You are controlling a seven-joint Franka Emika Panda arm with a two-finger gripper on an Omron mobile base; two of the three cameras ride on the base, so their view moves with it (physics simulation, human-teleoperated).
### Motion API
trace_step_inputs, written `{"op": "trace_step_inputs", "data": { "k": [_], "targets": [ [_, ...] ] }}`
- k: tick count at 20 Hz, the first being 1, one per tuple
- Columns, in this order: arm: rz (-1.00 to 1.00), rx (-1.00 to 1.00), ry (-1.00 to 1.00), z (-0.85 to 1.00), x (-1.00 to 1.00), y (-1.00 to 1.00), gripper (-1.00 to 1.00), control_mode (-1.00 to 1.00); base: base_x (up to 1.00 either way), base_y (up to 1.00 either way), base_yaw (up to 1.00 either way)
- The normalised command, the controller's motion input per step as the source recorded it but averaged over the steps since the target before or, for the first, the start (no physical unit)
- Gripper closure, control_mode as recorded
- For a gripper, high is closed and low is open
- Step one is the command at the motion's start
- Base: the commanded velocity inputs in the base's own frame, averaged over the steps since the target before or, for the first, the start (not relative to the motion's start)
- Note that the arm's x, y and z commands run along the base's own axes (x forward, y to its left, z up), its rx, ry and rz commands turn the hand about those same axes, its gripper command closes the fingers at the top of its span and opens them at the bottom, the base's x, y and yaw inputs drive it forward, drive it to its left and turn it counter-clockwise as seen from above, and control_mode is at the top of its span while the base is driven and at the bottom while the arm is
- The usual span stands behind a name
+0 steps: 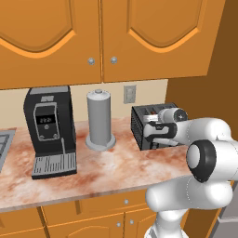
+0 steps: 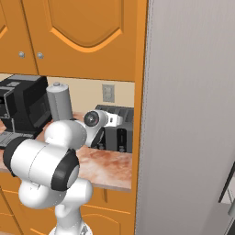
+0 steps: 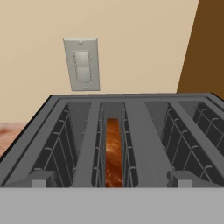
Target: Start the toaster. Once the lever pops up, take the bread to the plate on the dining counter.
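Observation:
The black toaster [image 1: 138,122] stands on the marbled worktop by the right wall, also in the right base view [image 2: 123,131]. My gripper [image 1: 150,131] hovers right at its near end, just above the top. Its jaws are open and hold nothing. Seen from the hand, the toaster's top [image 3: 144,131] lies close below, with wire-lined slots. The bread [image 3: 113,151] sits deep in the middle slot, showing only its brown crust edge. My two grey fingertips show at the near end. The plate and the dining counter are out of view.
A tall black coffee machine [image 1: 49,132] and a grey cylinder on a round base [image 1: 100,121] stand left of the toaster. A wall socket [image 1: 129,94] is behind it. Orange wall cabinets [image 1: 139,37] hang above. A tall grey panel [image 2: 193,114] closes the right side.

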Motion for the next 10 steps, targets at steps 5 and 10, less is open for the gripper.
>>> {"op": "trace_step_inputs", "data": {
  "k": [5, 10],
  "targets": [
    [0.0, 0.0, 0.0, 0.0, 0.0, 0.0, -1.0, -1.0, 0.0, 0.0, 0.0],
    [0.0, 0.0, 0.0, 0.0, 0.0, 0.0, -1.0, -1.0, 0.0, 0.0, 0.0]
  ]
}}
